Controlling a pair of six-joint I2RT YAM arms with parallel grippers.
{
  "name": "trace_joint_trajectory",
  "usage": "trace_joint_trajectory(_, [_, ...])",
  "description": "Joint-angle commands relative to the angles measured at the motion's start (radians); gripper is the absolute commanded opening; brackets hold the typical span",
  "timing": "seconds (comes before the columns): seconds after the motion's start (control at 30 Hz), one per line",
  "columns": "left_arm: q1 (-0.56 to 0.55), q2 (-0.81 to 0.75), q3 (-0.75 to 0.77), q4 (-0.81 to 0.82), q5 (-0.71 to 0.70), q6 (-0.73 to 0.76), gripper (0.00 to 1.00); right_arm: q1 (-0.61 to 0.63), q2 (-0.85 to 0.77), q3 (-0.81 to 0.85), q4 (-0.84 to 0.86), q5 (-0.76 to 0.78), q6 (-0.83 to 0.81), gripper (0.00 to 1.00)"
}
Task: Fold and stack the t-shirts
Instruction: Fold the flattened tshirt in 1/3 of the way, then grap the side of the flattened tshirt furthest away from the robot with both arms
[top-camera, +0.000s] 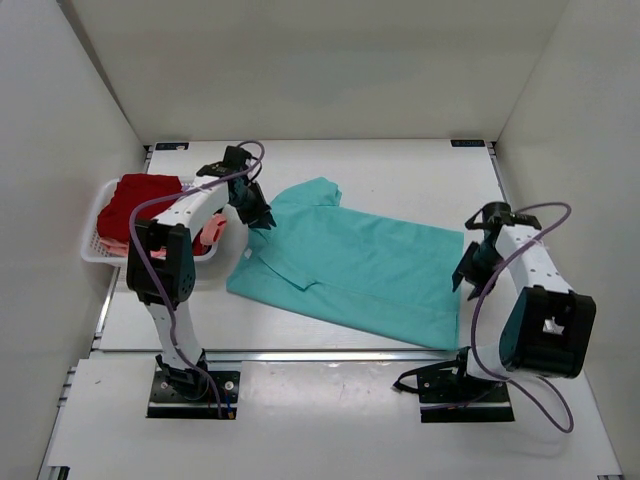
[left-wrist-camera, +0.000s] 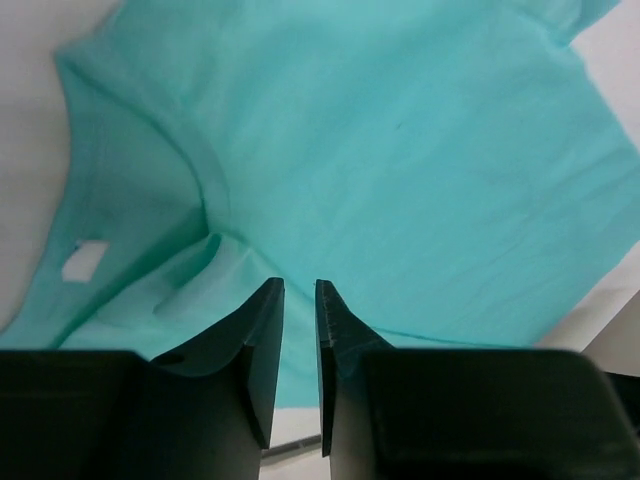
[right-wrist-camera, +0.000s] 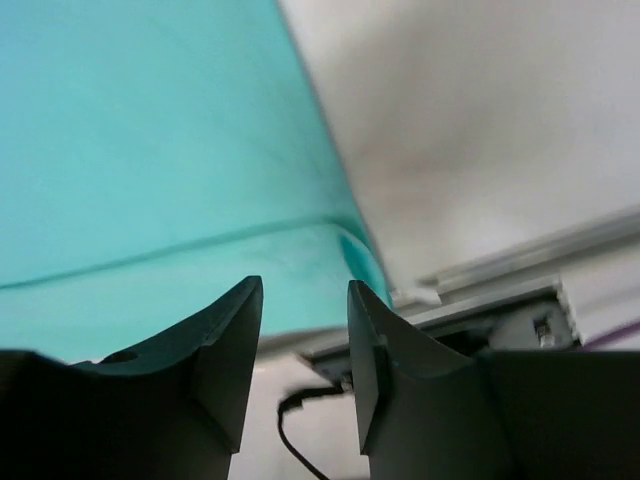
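Observation:
A teal t-shirt (top-camera: 350, 265) lies spread flat on the white table, collar to the left and hem to the right. My left gripper (top-camera: 258, 215) hovers at its collar-side shoulder. In the left wrist view the jaws (left-wrist-camera: 300, 285) stand a narrow gap apart with nothing between them, above the teal cloth (left-wrist-camera: 400, 150) and its collar (left-wrist-camera: 205, 170). My right gripper (top-camera: 470, 275) is at the shirt's right hem. In the right wrist view it (right-wrist-camera: 305, 285) is open and empty, with the hem corner (right-wrist-camera: 150, 150) just beyond the fingertips. A dark red shirt (top-camera: 145, 200) and a salmon pink one (top-camera: 210, 237) lie in the basket.
A white mesh basket (top-camera: 95, 255) stands at the table's left edge, beside the left arm. White walls close in the back and both sides. A metal rail (top-camera: 300, 353) runs along the near table edge, and also shows in the right wrist view (right-wrist-camera: 500, 270) with a black cable (right-wrist-camera: 290, 420).

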Motion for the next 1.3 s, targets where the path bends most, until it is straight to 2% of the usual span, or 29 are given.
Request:
trace_joint_trajectory(0.0, [-0.007,0.024,0.081,-0.004,-0.021,0.013,0.31,0.036,0.059,0.107,0.107,-0.02,-0.037,0.36])
trace_joint_trajectory(0.13, [-0.038,0.092,0.139,0.01,-0.025,0.003,0.3,0.066,0.177,0.146,0.206,-0.047,-0.045,0.28])
trace_joint_trajectory(0.17, [-0.042,0.116,0.163,0.01,-0.028,0.008,0.27,0.071,0.213,0.152,0.229,-0.044,-0.043,0.25])
trace_joint_trajectory(0.23, [-0.067,0.165,0.21,-0.001,-0.064,0.003,0.26,0.077,0.268,0.16,0.249,-0.031,-0.043,0.25])
trace_joint_trajectory(0.33, [-0.096,0.259,0.285,-0.036,-0.103,0.009,0.28,0.089,0.32,0.17,0.286,-0.024,-0.043,0.31])
trace_joint_trajectory(0.43, [-0.111,0.311,0.308,-0.056,-0.131,-0.007,0.19,0.092,0.386,0.203,0.309,-0.021,-0.052,0.32])
trace_joint_trajectory(0.57, [-0.105,0.345,0.284,-0.065,-0.151,-0.024,0.1,0.077,0.498,0.314,0.308,-0.017,-0.06,0.31])
trace_joint_trajectory(0.73, [-0.099,0.33,0.262,-0.09,-0.186,-0.033,0.08,0.063,0.679,0.499,0.266,-0.017,-0.068,0.31])
trace_joint_trajectory(0.8, [-0.086,0.308,0.233,-0.085,-0.179,-0.035,0.1,0.066,0.727,0.589,0.248,-0.019,-0.071,0.31])
trace_joint_trajectory(0.9, [-0.069,0.27,0.243,-0.019,-0.13,-0.04,0.2,0.06,0.764,0.678,0.211,-0.017,-0.077,0.31])
trace_joint_trajectory(0.97, [-0.064,0.28,0.318,0.004,-0.108,-0.031,0.27,0.053,0.753,0.715,0.213,-0.013,-0.071,0.31])
trace_joint_trajectory(1.07, [-0.052,0.339,0.569,-0.016,-0.059,-0.033,0.32,0.048,0.718,0.778,0.203,-0.053,-0.092,0.34])
trace_joint_trajectory(1.13, [-0.044,0.376,0.672,-0.016,0.002,-0.055,0.34,0.045,0.699,0.796,0.209,-0.063,-0.092,0.36])
trace_joint_trajectory(1.27, [0.005,0.425,0.739,0.001,-0.019,-0.102,0.36,0.033,0.696,0.871,0.219,-0.071,-0.098,0.38])
